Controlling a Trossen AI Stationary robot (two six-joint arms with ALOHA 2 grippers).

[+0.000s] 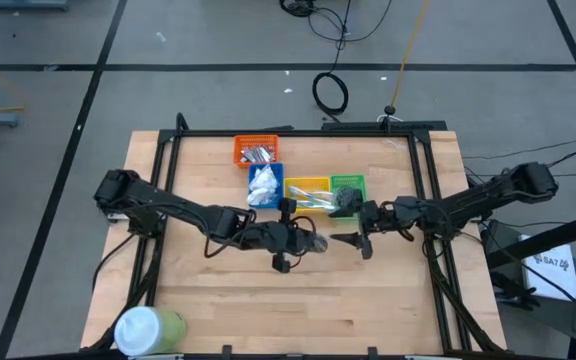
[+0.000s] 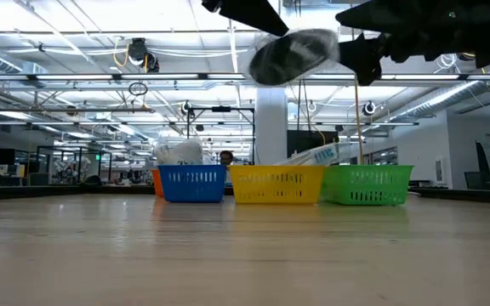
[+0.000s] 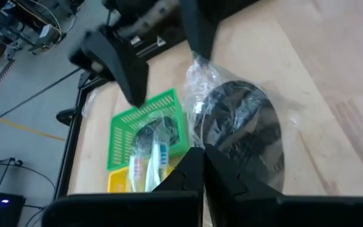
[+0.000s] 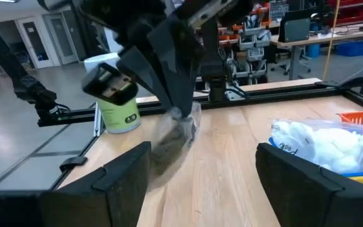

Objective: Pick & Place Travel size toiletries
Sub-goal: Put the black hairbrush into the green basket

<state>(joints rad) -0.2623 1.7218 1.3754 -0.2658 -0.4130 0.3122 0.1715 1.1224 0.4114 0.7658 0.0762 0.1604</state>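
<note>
Dangling wrapped dark disc (image 3: 244, 132) from left hand (image 3: 200, 164).

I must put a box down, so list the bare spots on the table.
Bare wood lies along the near edge right of the green white-capped cylinder, and at both back corners beside the four coloured plastic trays. The centre, under both hands, is bare too.

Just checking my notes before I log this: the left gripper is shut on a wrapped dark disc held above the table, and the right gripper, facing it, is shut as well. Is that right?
Not quite. The right gripper is open, with its fingers spread wide, as the right wrist view shows. The rest holds: the left gripper is shut on the wrapped dark disc, held above the table.
</note>
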